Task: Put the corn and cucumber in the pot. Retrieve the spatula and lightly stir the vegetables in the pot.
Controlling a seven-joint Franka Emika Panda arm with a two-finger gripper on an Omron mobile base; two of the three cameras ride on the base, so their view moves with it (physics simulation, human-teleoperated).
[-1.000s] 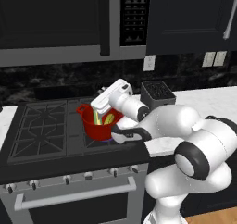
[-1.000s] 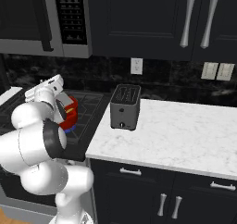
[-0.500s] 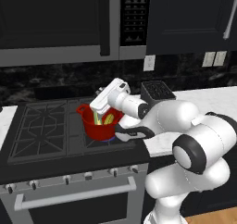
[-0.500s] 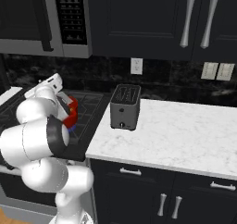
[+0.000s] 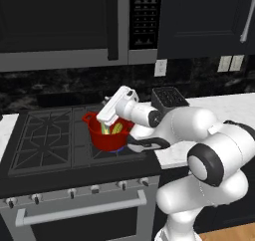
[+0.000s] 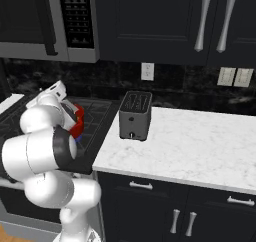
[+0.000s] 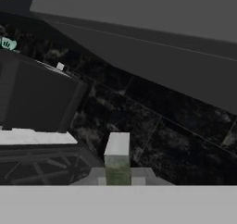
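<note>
The round bright red pot sits on the black stove's front right burner, with the pale-yellow corn cob and light green cucumber piece leaning inside it. The white arm's two-finger claw hangs just over the pot's rim with its fingers pressed together, pinching what looks like a pale upright stick, maybe the spatula handle, but it's too blurry to be sure.

One pot, one toaster.

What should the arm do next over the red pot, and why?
Probably sweep the hand in a slow, small arc. The gripper sits at the pot on the stove, shut on what looks like the spatula. The corn and cucumber seem to lie in the pot already, so gentle stirring is likely what is left.
</note>
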